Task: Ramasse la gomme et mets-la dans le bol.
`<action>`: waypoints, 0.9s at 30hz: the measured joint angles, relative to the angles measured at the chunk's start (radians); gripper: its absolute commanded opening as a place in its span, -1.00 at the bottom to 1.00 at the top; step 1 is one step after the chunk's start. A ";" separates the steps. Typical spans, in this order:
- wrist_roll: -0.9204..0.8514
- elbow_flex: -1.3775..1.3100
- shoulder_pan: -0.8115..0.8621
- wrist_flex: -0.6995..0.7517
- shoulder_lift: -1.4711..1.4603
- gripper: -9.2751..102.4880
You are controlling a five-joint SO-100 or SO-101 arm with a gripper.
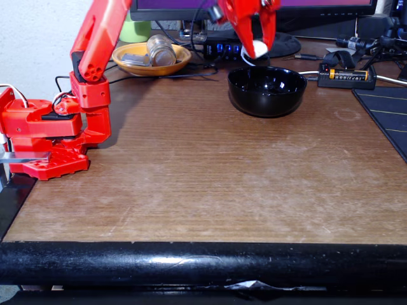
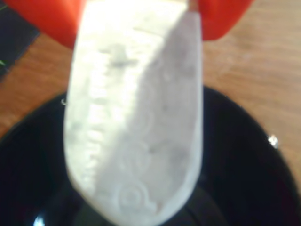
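In the fixed view my red gripper (image 1: 259, 49) hangs at the top centre, shut on the small white eraser (image 1: 259, 48), which sits between the fingertips. The glossy black bowl (image 1: 267, 91) stands right below it on the wooden table. From the wrist camera the eraser (image 2: 134, 117) looms large and blurred, a white rounded block with embossed circles, held between the red fingers (image 2: 42, 19). Behind and beneath it lies the dark inside of the bowl (image 2: 244, 174).
A yellow-orange dish (image 1: 151, 60) with a glass jar stands at the back left. Cables, a black charger with a battery (image 1: 343, 76) and a monitor base crowd the back edge. A dark mat (image 1: 385, 117) lies at the right. The arm's red base (image 1: 48, 136) is clamped at the left.
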 measured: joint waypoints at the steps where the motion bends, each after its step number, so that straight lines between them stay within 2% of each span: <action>1: 0.000 -0.008 -0.005 0.000 -0.009 -0.94; 17: 0.048 -0.219 -0.080 -0.002 -0.224 -0.94; 27: 0.061 -0.267 -0.031 -0.035 -0.316 -0.94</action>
